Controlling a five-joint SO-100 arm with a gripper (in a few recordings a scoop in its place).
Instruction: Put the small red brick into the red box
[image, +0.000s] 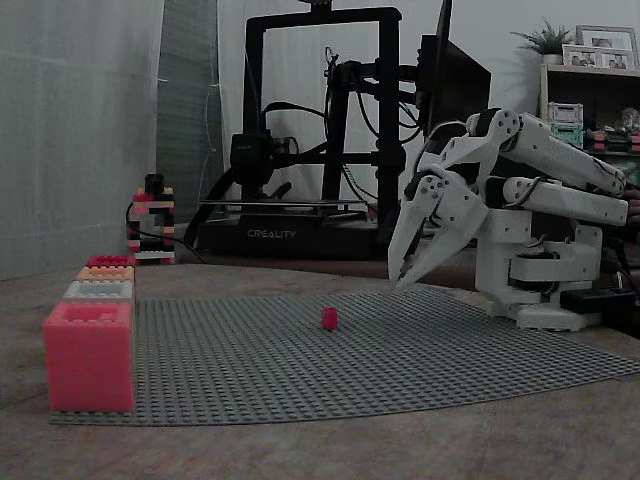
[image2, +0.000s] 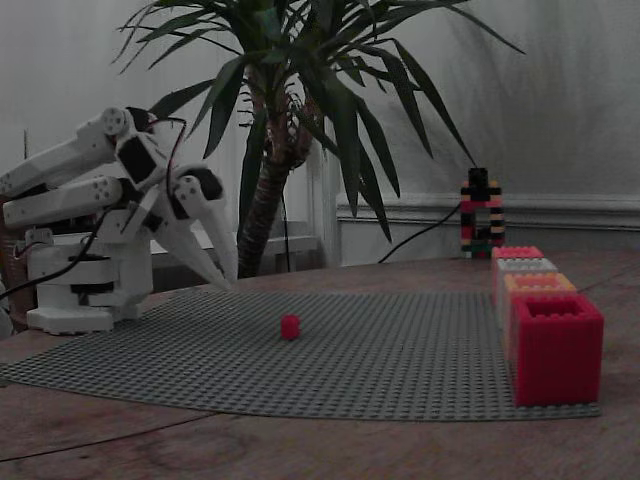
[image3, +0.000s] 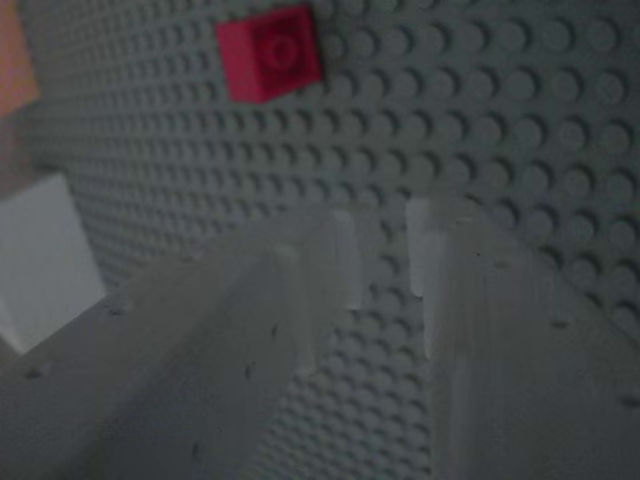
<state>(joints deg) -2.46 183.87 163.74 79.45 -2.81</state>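
I see my tool hovering empty, fingers slightly apart, just short of the small red brick, likely lining up a grab for the red box.

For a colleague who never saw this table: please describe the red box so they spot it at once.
On the grey studded baseplate, a row of four brick-built boxes lines the edge opposite the white robot arm. The deep red box is the end one beside the orange box; the other end box is paler pink.
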